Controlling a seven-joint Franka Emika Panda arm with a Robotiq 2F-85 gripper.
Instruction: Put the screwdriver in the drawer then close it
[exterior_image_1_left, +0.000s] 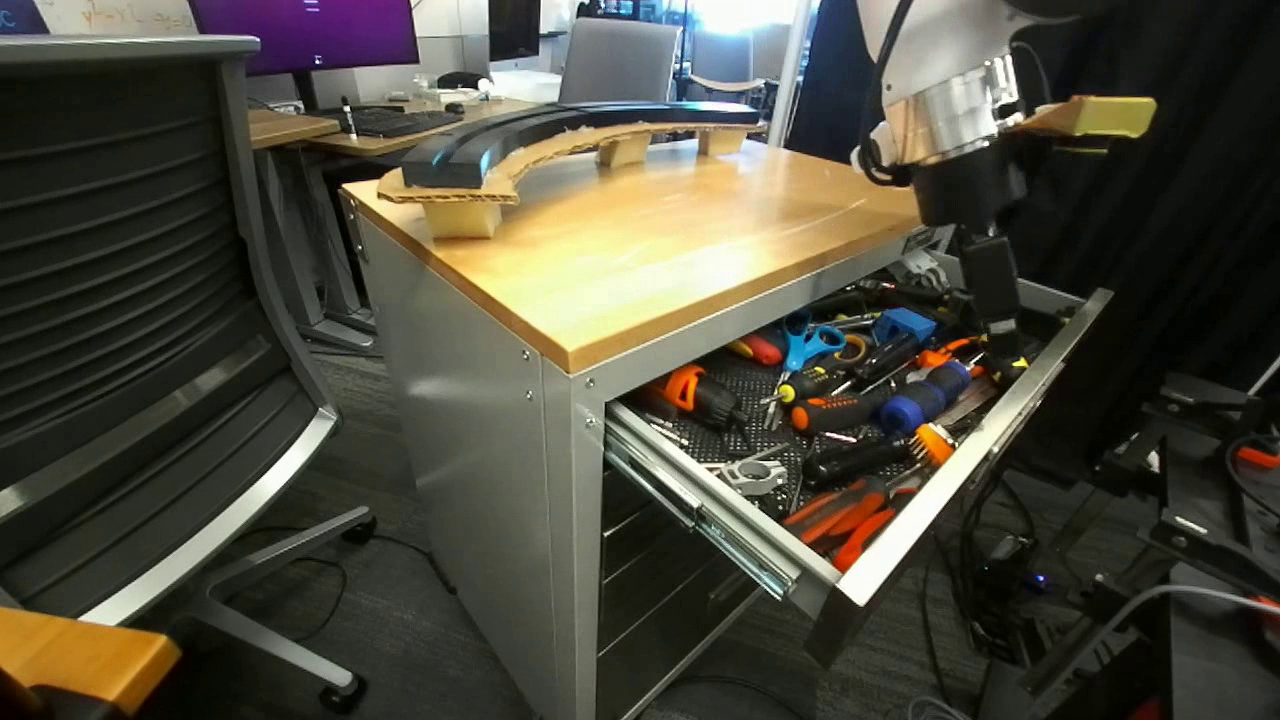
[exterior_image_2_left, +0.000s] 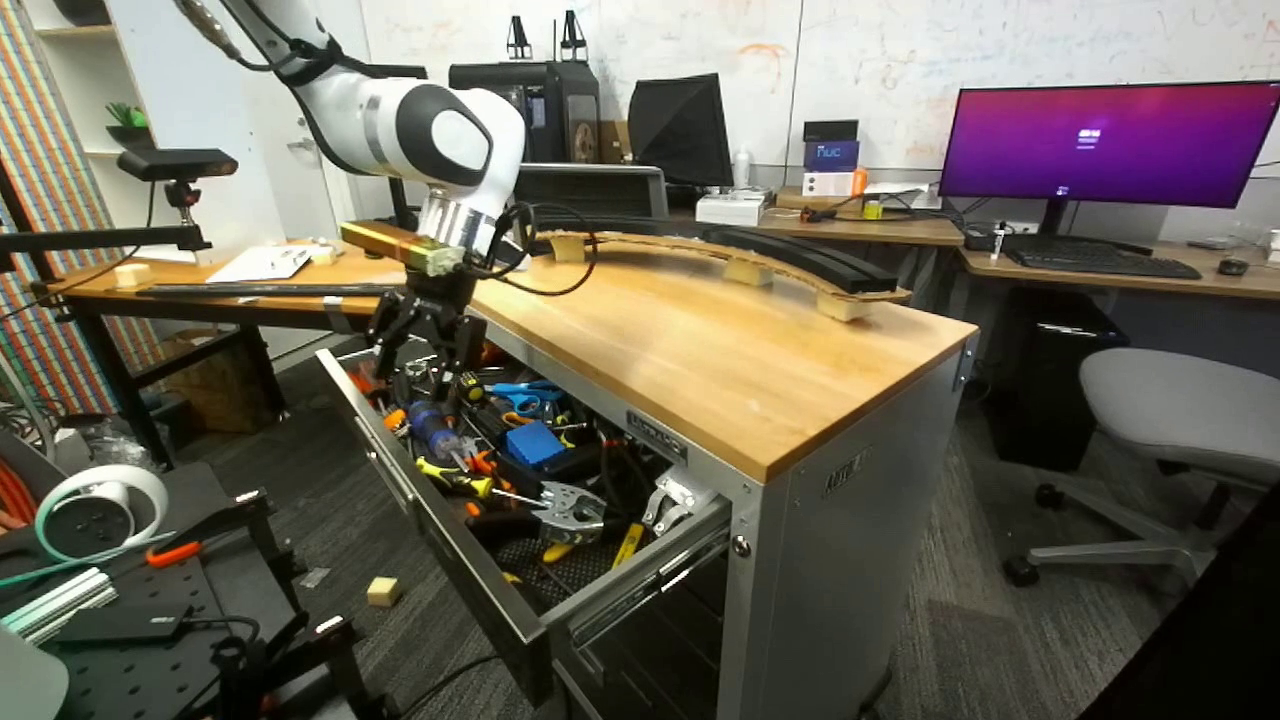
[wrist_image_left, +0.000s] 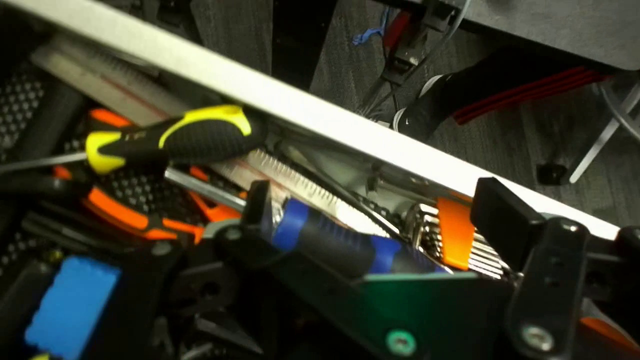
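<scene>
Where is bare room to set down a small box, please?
Best is probably the bare wood of the worktop between the curved black piece and the open drawer. The drawer is crowded with tools, also beneath the gripper; only small patches of liner show, one beside a yellow tool.

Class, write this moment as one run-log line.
gripper: open, over tools | drawer: pulled out, not yet closed | black-and-yellow screwdriver: in drawer, perhaps the task's

Claw (wrist_image_left: 382, 215), fingers parted, above the open drawer (wrist_image_left: 300, 107). Between its fingers: a blue-and-black tool handle (wrist_image_left: 340, 245) and an orange-cased hex-key set (wrist_image_left: 456, 232). Left of the claw: a black-and-yellow screwdriver (wrist_image_left: 175, 140) and a blue block (wrist_image_left: 72, 305). Beyond it: a ruler (wrist_image_left: 295, 184).
</scene>
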